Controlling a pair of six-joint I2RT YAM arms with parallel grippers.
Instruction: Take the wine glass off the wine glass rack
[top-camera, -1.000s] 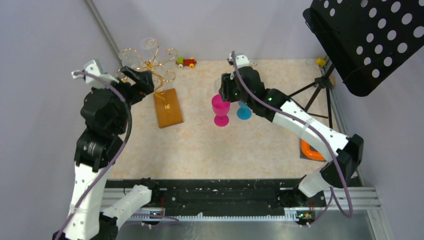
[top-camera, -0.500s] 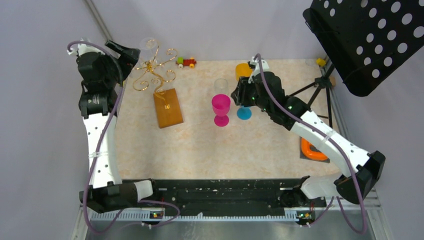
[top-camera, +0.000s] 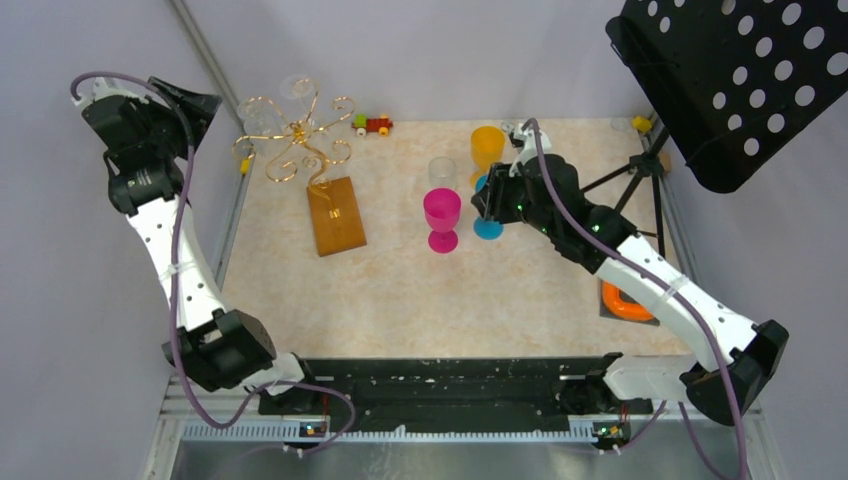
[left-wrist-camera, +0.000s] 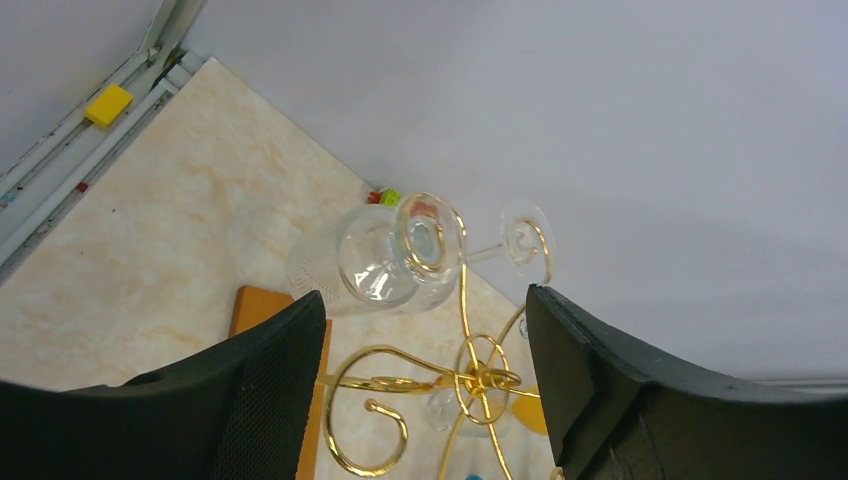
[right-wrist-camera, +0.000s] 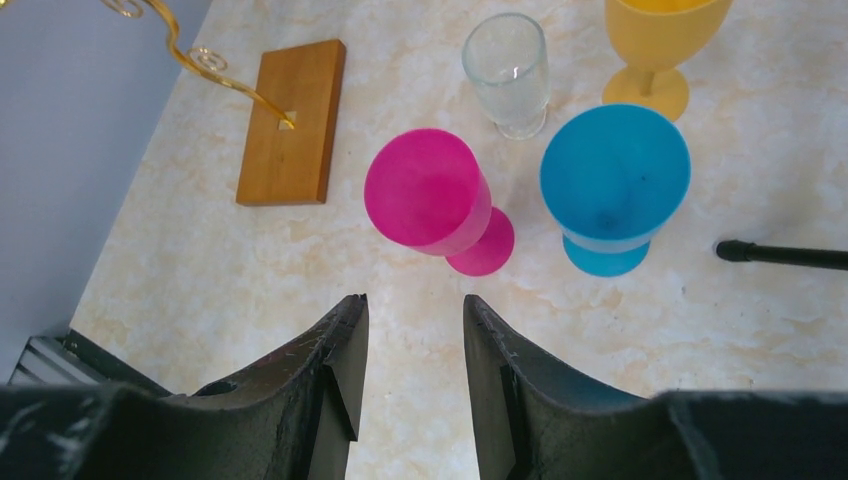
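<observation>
The gold wire wine glass rack (top-camera: 305, 148) stands on its brown wooden base (top-camera: 336, 215) at the back left. A clear wine glass (top-camera: 262, 120) hangs in one curled arm at the rack's top left. In the left wrist view the glass (left-wrist-camera: 385, 265) sits just ahead of the rack's spirals (left-wrist-camera: 480, 375). My left gripper (top-camera: 195, 103) is open and empty, raised high to the left of the rack, and the glass lies in line with its jaw gap (left-wrist-camera: 425, 295). My right gripper (top-camera: 483, 205) is open and empty (right-wrist-camera: 413, 300) over the table near the pink goblet.
A pink goblet (top-camera: 442, 215), a blue goblet (top-camera: 488, 228), a yellow goblet (top-camera: 487, 148) and a clear tumbler (top-camera: 442, 172) stand mid-table. A toy train (top-camera: 372, 124) is at the back. A black music stand (top-camera: 740, 80) fills the right, with an orange ring (top-camera: 625, 300) below it.
My left arm has lowered slightly and swung back to the left, away from the rack. My right arm has shifted right and toward the front a little, uncovering the yellow goblet.
</observation>
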